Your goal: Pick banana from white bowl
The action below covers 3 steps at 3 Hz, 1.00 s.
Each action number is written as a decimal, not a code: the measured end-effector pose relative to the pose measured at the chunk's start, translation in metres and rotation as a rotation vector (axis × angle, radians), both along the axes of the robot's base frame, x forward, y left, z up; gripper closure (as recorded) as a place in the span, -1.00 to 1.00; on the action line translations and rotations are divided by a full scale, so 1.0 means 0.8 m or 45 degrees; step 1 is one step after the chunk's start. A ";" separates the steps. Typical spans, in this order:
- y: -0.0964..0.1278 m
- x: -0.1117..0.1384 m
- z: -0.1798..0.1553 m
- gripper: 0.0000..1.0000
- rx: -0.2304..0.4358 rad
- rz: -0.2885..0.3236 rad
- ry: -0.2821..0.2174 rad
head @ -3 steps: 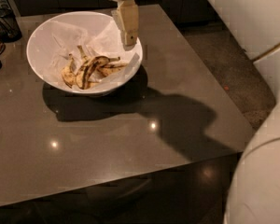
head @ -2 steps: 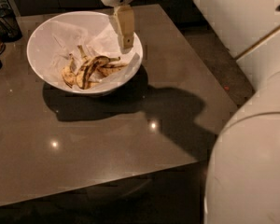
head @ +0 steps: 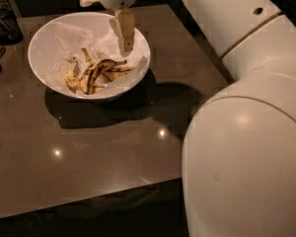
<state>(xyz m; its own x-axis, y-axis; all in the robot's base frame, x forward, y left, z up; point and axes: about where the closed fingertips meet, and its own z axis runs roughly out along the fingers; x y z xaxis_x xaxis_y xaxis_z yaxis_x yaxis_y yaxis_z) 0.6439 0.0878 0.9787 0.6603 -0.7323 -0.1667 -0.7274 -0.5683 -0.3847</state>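
Note:
The white bowl (head: pixel 43 51) stands at the back left of the dark table, lined with crumpled white paper. Several overripe bananas lie in it. The banana (head: pixel 95 71), the longest, is curved, with heavy dark streaks, and lies in the middle of the pile. My gripper (head: pixel 125 42) hangs pointing down over the right part of the bowl, just above and right of the bananas. It touches none of them and holds nothing that I can see.
The dark brown table (head: pixel 103 147) has its front edge near the bottom and its right edge by my arm. My big white arm (head: pixel 241 132) fills the right side. Dark objects (head: pixel 4 23) stand at the far left edge.
The gripper has shifted a little to the left, further over the bowl. My arm has swung closer and fills more of the right side. The bananas have not moved.

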 end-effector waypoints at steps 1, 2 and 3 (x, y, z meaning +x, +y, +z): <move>0.009 0.008 -0.007 -0.78 0.012 0.013 0.020; 0.017 0.011 -0.022 -0.68 0.006 0.003 0.057; 0.023 0.009 -0.039 -0.60 -0.001 -0.009 0.097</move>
